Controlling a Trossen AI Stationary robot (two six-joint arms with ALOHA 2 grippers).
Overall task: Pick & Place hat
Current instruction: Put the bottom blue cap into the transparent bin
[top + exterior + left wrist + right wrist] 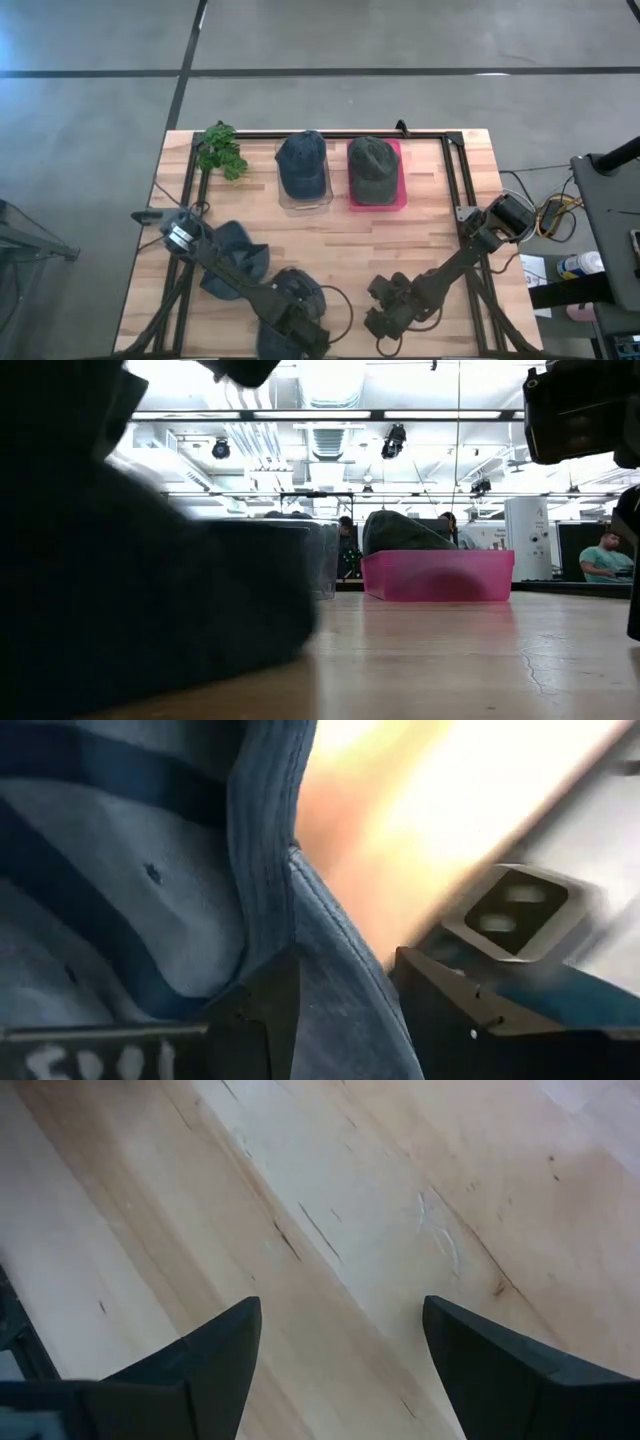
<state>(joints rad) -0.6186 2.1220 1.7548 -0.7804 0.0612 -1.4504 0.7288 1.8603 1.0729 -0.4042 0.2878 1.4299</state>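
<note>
Left claw [340, 1010] stands spread astride the blue hat's [140, 870] fabric, ready to pinch and lift it next.

Two dark jointed arms [455, 262] with black wedge-shaped fingers [205, 1365] and thin cables.

Long ceiling lights [420, 415] shine bright and white in the low view, and the room behind looks washed out. A big dark shape [120, 580] very close to that camera is blurry and almost black. The desk [470, 660] near the lens is soft and fuzzy too. From above, the light is even and the desk [430, 250] shows only faint shadows. In the left wrist view, a strong glare [430, 810] whitens the wood, and the blue hat [130, 870] looks fairly sharp. The right wrist view is bright and clear.
</note>
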